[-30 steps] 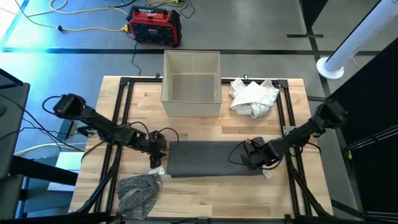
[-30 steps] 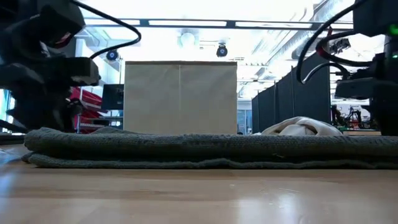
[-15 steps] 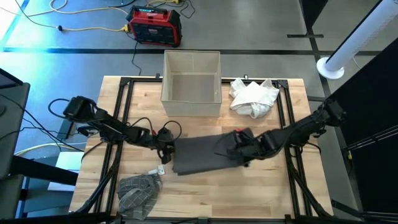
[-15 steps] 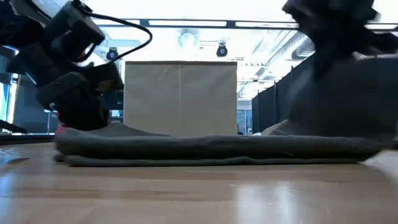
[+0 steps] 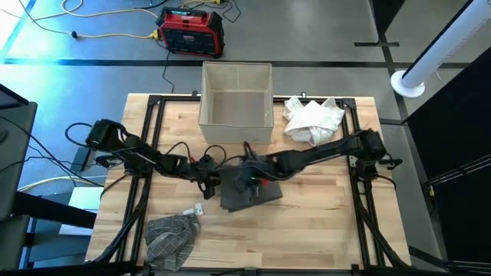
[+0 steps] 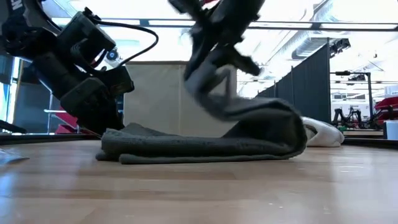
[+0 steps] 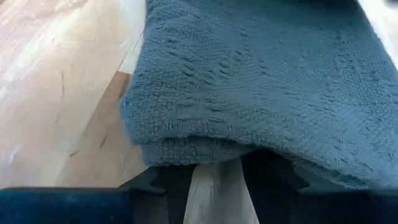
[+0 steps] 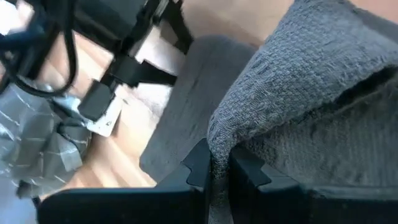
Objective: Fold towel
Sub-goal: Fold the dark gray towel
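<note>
You'll find no readable writing anywhere. The right gripper (image 5: 247, 178) has its jaws clamped on the grey towel (image 5: 249, 192) mid-counter (image 5: 322, 230), lifting one end; your low and right wrist views show that raised fold. The left gripper (image 5: 212, 175) sits at the towel's other edge, jaws parted with bare table between them.

Dark grey towel (image 5: 249, 192) on a pale wooden table (image 5: 322, 238). Beige box (image 5: 236, 103), white cloth (image 5: 313, 120), grey checked cloth (image 5: 169, 236), red and black case (image 5: 191, 32) on the floor.

Left gripper (image 7: 217, 180) fingertips under towel (image 7: 261, 81)
</note>
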Action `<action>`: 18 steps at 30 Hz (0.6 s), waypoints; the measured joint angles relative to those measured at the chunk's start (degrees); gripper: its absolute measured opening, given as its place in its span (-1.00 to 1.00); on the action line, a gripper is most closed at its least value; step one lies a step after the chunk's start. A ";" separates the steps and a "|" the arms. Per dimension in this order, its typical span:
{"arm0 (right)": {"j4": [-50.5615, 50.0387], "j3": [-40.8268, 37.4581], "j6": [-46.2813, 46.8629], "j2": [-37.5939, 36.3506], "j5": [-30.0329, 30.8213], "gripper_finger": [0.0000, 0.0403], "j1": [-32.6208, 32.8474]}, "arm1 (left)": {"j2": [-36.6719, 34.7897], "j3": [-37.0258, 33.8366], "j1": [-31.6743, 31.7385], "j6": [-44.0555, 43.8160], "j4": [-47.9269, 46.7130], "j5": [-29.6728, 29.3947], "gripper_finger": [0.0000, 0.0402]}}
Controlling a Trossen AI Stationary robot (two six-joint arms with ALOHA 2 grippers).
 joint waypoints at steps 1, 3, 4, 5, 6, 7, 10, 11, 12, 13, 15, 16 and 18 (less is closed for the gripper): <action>0.03 0.67 -0.70 1.11 -0.73 -0.91 -0.33 | -0.02 0.00 -0.07 -0.02 0.00 0.21 -0.35; 0.48 1.96 -1.17 2.86 -1.65 -0.91 -0.68 | -0.02 0.00 -0.46 0.03 -0.02 0.28 -0.35; 0.63 2.62 -1.23 3.46 -2.14 -0.91 -0.76 | -0.02 0.00 -0.56 0.03 -0.02 0.27 -0.35; 1.18 3.06 -1.25 3.79 -2.69 -0.91 -0.82 | -0.02 0.00 -0.61 0.03 -0.02 0.31 -0.35; 1.80 3.53 -1.25 4.03 -3.26 -0.91 -0.92 | -0.02 0.00 -0.61 -0.01 -0.02 0.46 -0.35; 2.74 3.77 -1.06 4.12 -4.04 -0.91 -0.94 | -0.02 0.00 -0.61 -0.04 -0.04 0.55 -0.35; 4.07 3.79 0.44 4.12 -5.98 -0.83 -0.94 | -0.04 0.00 -0.60 0.02 -0.07 0.64 -0.35; 4.06 3.79 0.67 4.13 -6.35 -0.76 -0.94 | -0.05 -0.01 -0.59 0.02 -0.07 0.65 -0.35; 4.04 3.79 0.90 4.14 -6.71 -0.69 -0.94 | -0.07 -0.01 -0.58 0.01 -0.08 0.66 -0.35; 4.02 3.79 1.12 4.15 -7.07 -0.61 -0.94 | -0.08 -0.02 -0.57 0.01 -0.08 0.67 -0.35; 3.94 3.79 1.40 4.16 -7.56 -0.46 -0.94 | -0.23 -0.02 -0.55 0.00 -0.12 0.69 -0.35; 3.75 3.79 1.15 4.16 -7.16 -0.38 -0.92 | -0.54 -0.02 -0.55 0.01 -0.22 0.72 -0.35; 2.91 3.77 -0.16 3.82 -6.67 -0.24 -0.81 | -1.40 -0.04 -0.57 0.00 -0.66 0.79 -0.35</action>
